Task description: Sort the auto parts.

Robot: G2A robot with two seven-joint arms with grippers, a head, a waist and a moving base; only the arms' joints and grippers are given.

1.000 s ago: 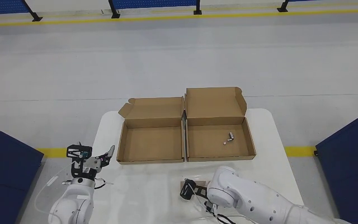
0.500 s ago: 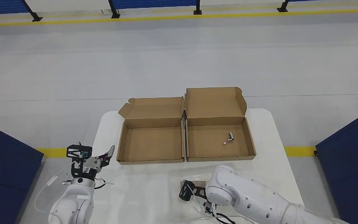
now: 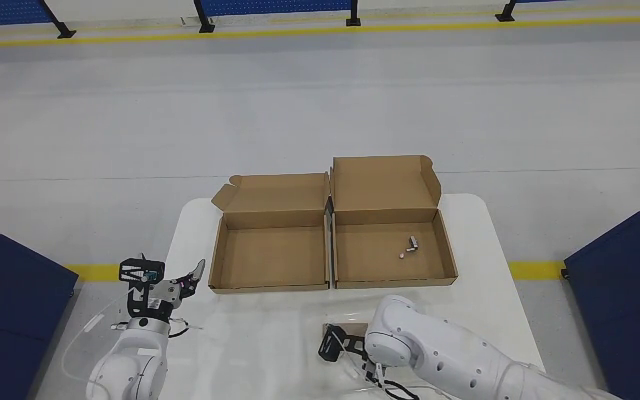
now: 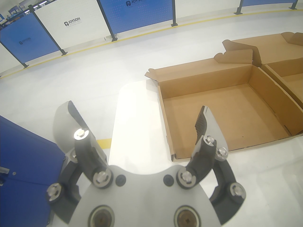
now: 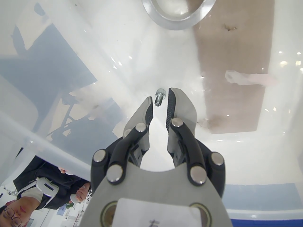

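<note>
On the white table (image 3: pixel 250 320) two open cardboard boxes (image 3: pixel 270 255) are sitting, small metal parts (image 3: pixel 412 242) lying in the right one. Left wrist: left gripper (image 4: pixel 137 109) is hovering near the left box, jaws gaping wide, empty. Right wrist: right gripper (image 5: pixel 160 95) is straddling a loose bolt (image 5: pixel 158 100) at the table's near side, jaws slightly apart

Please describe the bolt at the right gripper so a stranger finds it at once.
On the white table, find the right gripper near the robot's edge. The bolt lies between its open fingertips: small and slim, unlike the big metal ring.

Tiny indistinct parts (image 3: pixel 411 243) inside box (image 3: pixel 372 257)
</note>
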